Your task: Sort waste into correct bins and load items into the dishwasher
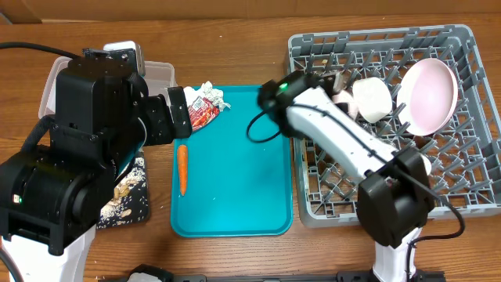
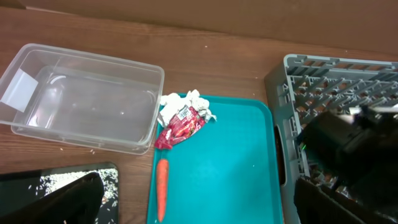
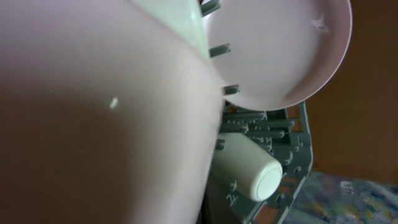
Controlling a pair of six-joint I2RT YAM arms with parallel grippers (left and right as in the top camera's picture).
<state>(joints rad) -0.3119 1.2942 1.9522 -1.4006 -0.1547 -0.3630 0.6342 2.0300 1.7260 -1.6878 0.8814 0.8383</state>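
Bowl (image 1: 374,100) in outstretched right pincer (image 1: 348,95)

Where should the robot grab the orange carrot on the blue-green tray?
Probably best to grip the carrot across its thicker half, the end nearer the red wrapper, coming straight down from above. It lies flat on the teal tray, with bare tray on both sides.

Evenly and softly lit from above in the overhead view, with only faint, short shadows along the teal tray (image 1: 235,180). Mild glare on the clear tub (image 2: 81,134) and the red wrapper (image 2: 180,127). Sharp in 2 views. Dimmer and badly out of focus in the right wrist view: pale bowl (image 3: 93,124) a close blur across the left half, pink dish (image 3: 292,50) and small white cup (image 3: 249,171) soft-edged.
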